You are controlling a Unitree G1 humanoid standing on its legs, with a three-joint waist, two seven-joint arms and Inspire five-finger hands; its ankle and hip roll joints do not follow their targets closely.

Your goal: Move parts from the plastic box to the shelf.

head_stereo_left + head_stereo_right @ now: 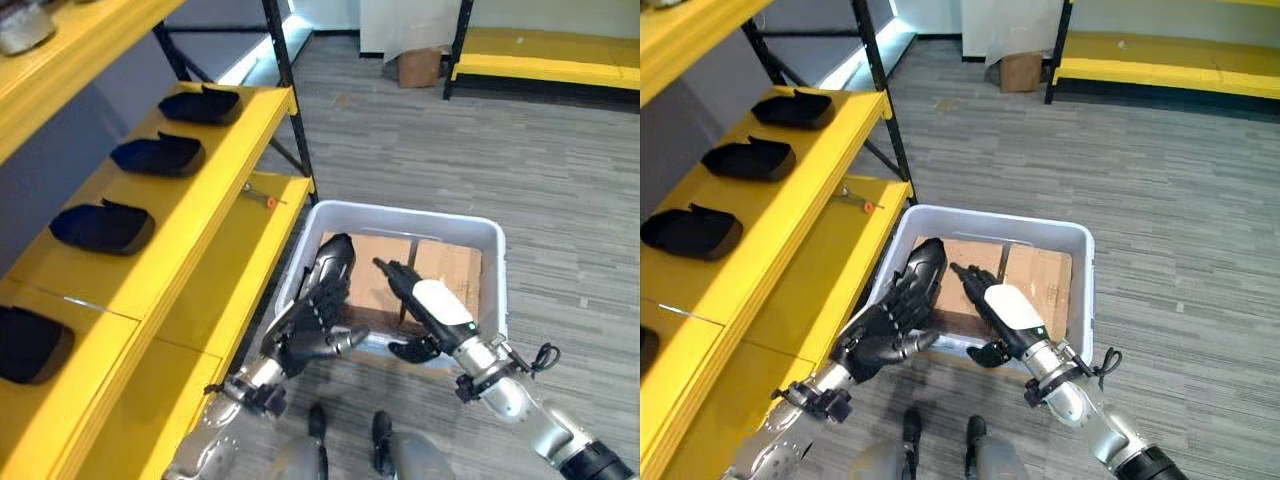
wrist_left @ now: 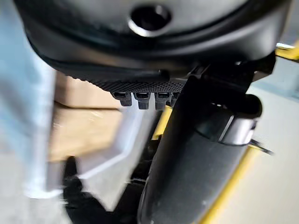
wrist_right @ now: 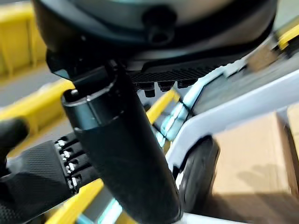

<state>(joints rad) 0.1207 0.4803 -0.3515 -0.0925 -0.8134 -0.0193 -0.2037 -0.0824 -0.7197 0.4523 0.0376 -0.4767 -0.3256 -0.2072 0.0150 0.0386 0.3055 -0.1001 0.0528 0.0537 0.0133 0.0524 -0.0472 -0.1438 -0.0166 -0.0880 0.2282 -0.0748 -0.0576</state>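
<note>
A white plastic box (image 1: pixel 490 240) is seen on the grey floor at the lower centre of the left eye view, holding two brown cardboard (image 1: pixel 445 265) boxes. One black moulded part (image 1: pixel 332 262) leans against the box's inner left wall, and the left hand (image 1: pixel 305 330) is laid against it from below with fingers extended along its surface; whether they are closed round it cannot be told. The right hand (image 1: pixel 425 300) is held over the box's near edge, just beside the left hand, with its fingers straight and spread and nothing between them.

Along the left of the frame a yellow shelf (image 1: pixel 190 215) is seen, on which four more black parts are set in a row, the uppermost (image 1: pixel 200 105) near the top centre-left. A small orange-tipped tool (image 1: pixel 262 195) lies on the lower shelf board. A cardboard carton (image 1: pixel 418 67) stands at the upper centre. No legible writing or label can be made out on any surface.
</note>
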